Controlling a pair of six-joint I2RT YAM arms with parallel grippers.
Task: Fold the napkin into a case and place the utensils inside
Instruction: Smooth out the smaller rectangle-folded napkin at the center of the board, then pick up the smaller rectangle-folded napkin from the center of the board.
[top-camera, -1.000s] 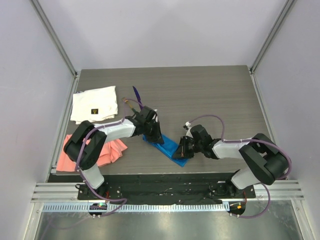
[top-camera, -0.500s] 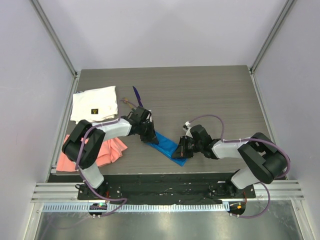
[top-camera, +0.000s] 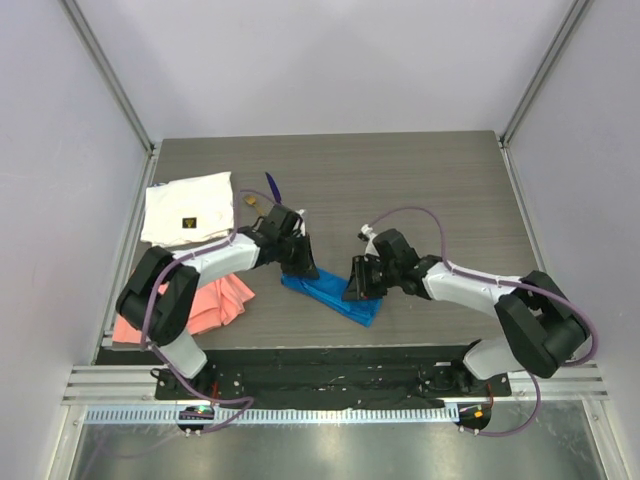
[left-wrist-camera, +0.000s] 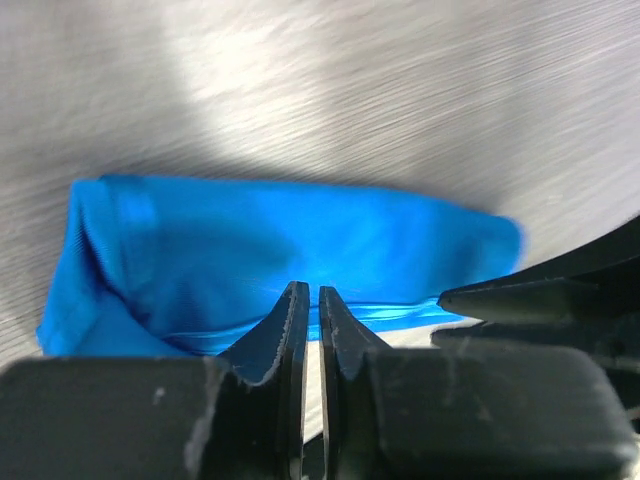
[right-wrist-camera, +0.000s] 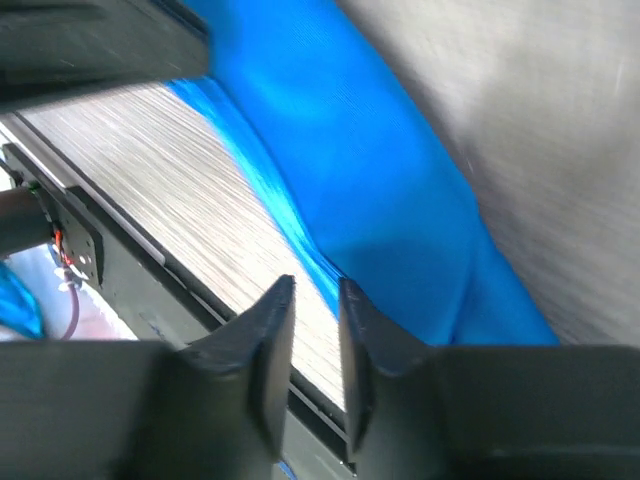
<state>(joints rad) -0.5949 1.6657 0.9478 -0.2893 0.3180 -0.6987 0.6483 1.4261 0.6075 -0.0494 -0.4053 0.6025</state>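
Observation:
The blue napkin (top-camera: 330, 297) lies folded into a narrow band on the table between my two grippers. It also shows in the left wrist view (left-wrist-camera: 300, 240) and in the right wrist view (right-wrist-camera: 380, 190). My left gripper (top-camera: 304, 270) is at the band's far left edge; its jaws (left-wrist-camera: 308, 290) are all but closed, with the cloth's edge in the slit. My right gripper (top-camera: 352, 290) is at the band's right part, jaws a little apart (right-wrist-camera: 316, 283), the cloth edge beside one tip. The purple utensil (top-camera: 271, 187) and the green-handled utensil (top-camera: 250, 200) lie behind the left arm.
A white cloth with a dark label (top-camera: 190, 207) lies at the far left. A salmon-pink cloth (top-camera: 215, 305) lies near the left arm's base. The table's front edge and black rail (right-wrist-camera: 120, 290) are close to the napkin.
The right gripper has moved up and slightly toward the back of the table. The left gripper shifted slightly, and the napkin's left end now lies flatter and further left.

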